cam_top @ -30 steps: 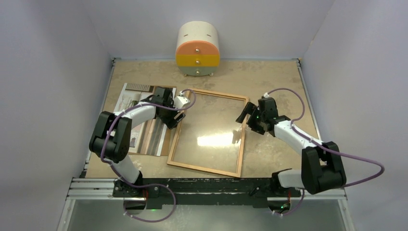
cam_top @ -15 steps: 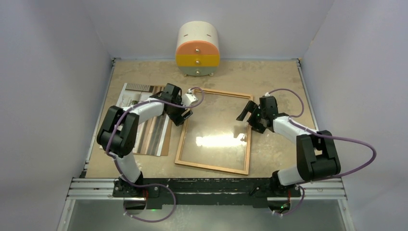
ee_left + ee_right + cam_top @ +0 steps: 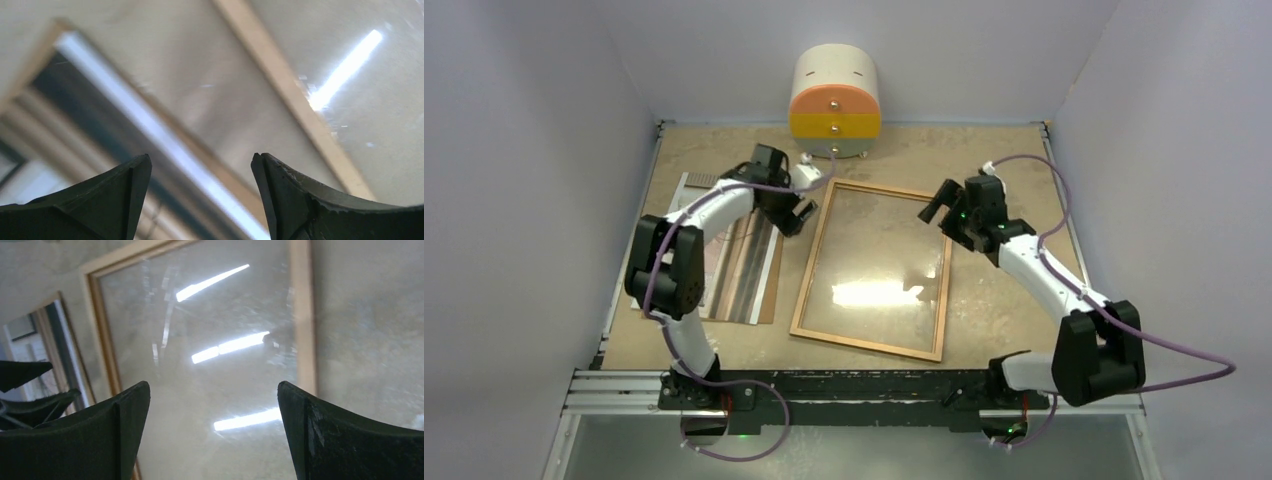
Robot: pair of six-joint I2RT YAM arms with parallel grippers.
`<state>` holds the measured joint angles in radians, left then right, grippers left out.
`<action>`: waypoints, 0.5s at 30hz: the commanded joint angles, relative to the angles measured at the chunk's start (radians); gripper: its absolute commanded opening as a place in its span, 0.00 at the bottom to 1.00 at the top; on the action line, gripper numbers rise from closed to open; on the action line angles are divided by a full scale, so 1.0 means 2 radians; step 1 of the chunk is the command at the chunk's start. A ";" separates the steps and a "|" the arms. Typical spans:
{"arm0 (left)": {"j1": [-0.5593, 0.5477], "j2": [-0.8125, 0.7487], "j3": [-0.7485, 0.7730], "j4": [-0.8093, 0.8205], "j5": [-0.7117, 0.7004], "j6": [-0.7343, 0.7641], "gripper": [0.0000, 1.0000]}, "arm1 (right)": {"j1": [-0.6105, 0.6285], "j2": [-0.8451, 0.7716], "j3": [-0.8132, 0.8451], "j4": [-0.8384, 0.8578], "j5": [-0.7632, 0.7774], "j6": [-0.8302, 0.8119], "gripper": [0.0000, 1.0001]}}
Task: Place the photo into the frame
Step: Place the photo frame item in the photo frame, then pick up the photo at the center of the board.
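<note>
Your frame (image 3: 808,272) lies flat near the middle of the table (image 3: 1004,160), its long sides running from near to far and leaning a little to the right at the far end. You see thin light tan wooden rails around a clear pane, and the pane throws back bright strips of light and shows the mottled tabletop through it.

The photo (image 3: 739,285) lies just to the left of the frame, face up and apart from it. It is a glossy print with grey vertical bands and pale patches, resting on a brown backing board (image 3: 771,292) whose edge shows along its right side. Your left arm crosses over part of the print.

Your left gripper (image 3: 796,214) hangs above the strip of table between the board and the frame's left rail, near the far end. Its jaws are spread with nothing between them. Your right gripper (image 3: 932,206) hovers over the frame's far right corner, jaws likewise apart and empty.

A small rounded drawer cabinet (image 3: 835,105) stands at the far edge of the table.
</note>
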<state>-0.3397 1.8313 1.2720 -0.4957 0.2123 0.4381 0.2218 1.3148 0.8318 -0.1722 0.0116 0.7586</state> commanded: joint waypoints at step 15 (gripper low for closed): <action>0.295 -0.019 0.078 0.063 -0.230 0.046 0.74 | 0.289 0.372 0.449 -0.025 0.055 0.023 0.93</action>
<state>0.2100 1.7760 1.4807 -0.5034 -0.0509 0.4999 0.7601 1.9442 1.5738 -0.1745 0.0948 0.7933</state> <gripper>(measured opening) 0.797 0.942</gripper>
